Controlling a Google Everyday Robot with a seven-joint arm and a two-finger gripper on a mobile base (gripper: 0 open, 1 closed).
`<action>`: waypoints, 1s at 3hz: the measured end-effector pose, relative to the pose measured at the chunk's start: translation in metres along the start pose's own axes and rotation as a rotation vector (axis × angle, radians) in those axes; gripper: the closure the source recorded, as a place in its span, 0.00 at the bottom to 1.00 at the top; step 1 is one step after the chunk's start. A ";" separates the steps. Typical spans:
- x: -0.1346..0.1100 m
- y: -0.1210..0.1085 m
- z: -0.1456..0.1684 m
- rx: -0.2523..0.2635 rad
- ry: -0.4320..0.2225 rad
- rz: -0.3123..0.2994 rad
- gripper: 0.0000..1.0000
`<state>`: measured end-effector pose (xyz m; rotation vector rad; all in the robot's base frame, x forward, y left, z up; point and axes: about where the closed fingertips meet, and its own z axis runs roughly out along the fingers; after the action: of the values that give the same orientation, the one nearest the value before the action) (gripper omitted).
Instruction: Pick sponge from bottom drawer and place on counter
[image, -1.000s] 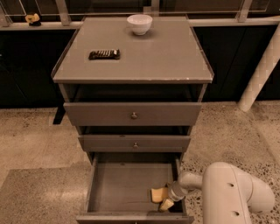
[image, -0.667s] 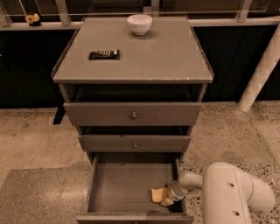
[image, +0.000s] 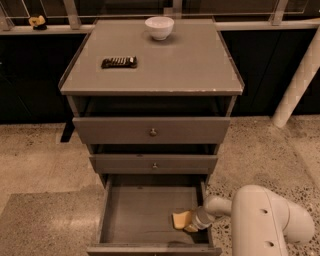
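One sponge (image: 180, 219) in bottom drawer (image: 137, 212) | gripper (image: 193, 226) in drawer, at sponge

Your gripper (image: 192, 225) sits in the bottom drawer (image: 135, 215) at its right front, sponge (image: 180, 219) just left of it on the drawer floor, two upper drawers (image: 152, 147) above and behind it, counter (image: 170, 70) higher still, bowl (image: 159, 27) at the counter's far edge, bar (image: 119, 62) up to its left.

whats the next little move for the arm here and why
Probably a short straight lift. The end effector is down in the bottom drawer, at its right front corner, against the sponge, and the counter it must reach is well above. Whether the sponge is gripped yet, I cannot tell.
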<state>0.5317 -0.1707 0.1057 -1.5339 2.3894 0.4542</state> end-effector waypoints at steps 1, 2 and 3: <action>-0.002 0.000 -0.004 0.000 0.000 0.000 1.00; -0.011 0.006 -0.022 0.022 0.016 -0.013 1.00; -0.050 -0.025 -0.081 0.163 0.065 -0.078 1.00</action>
<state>0.5708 -0.1711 0.1958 -1.5832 2.3396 0.1910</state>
